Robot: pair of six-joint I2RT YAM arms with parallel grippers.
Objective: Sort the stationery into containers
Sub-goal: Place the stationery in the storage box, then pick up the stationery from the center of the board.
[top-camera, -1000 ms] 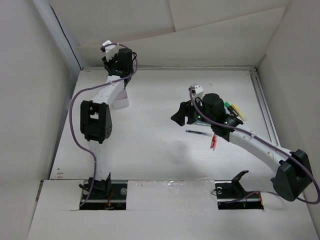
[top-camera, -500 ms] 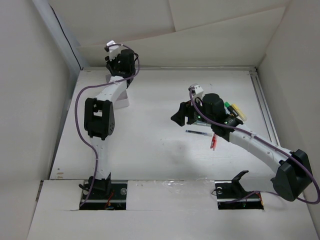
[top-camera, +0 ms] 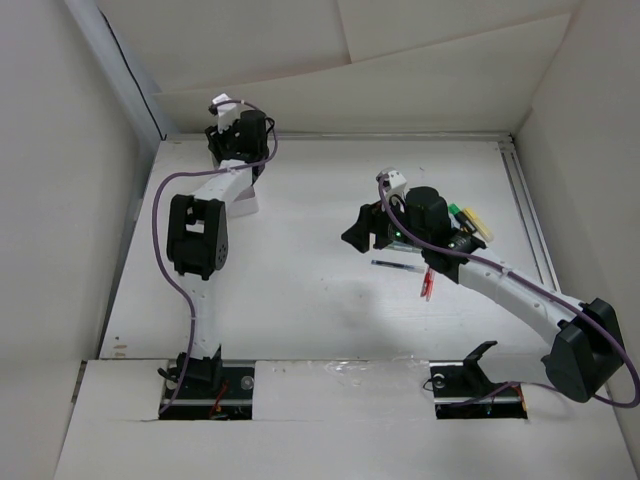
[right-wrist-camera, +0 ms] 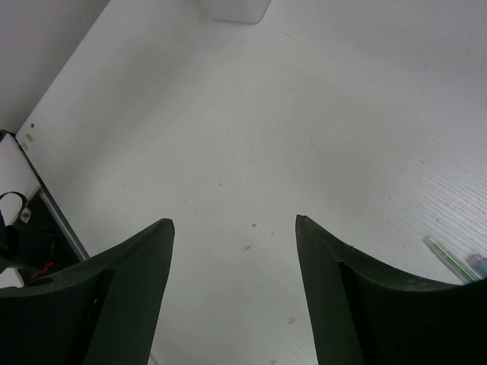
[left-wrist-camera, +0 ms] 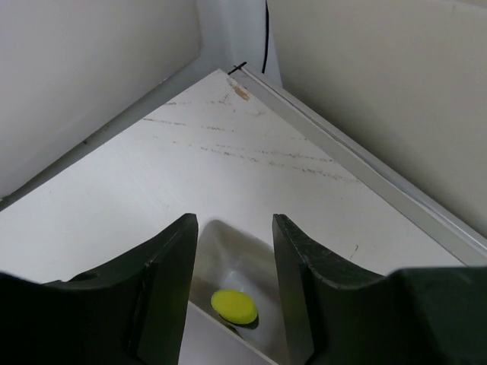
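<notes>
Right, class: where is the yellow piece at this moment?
In the left wrist view, the yellow piece lies in the white box, seen between the fingers of the open left gripper, near the table's far left corner.

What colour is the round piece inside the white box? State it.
The round piece is yellow, seen best in the left wrist view.

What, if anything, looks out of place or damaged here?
Nothing stands out. The yellow piece lies inside the white box under the open left gripper. A teal pen and a red pen lie loose on the table by the right arm. The table shows faint scuffs near its far corner.
</notes>
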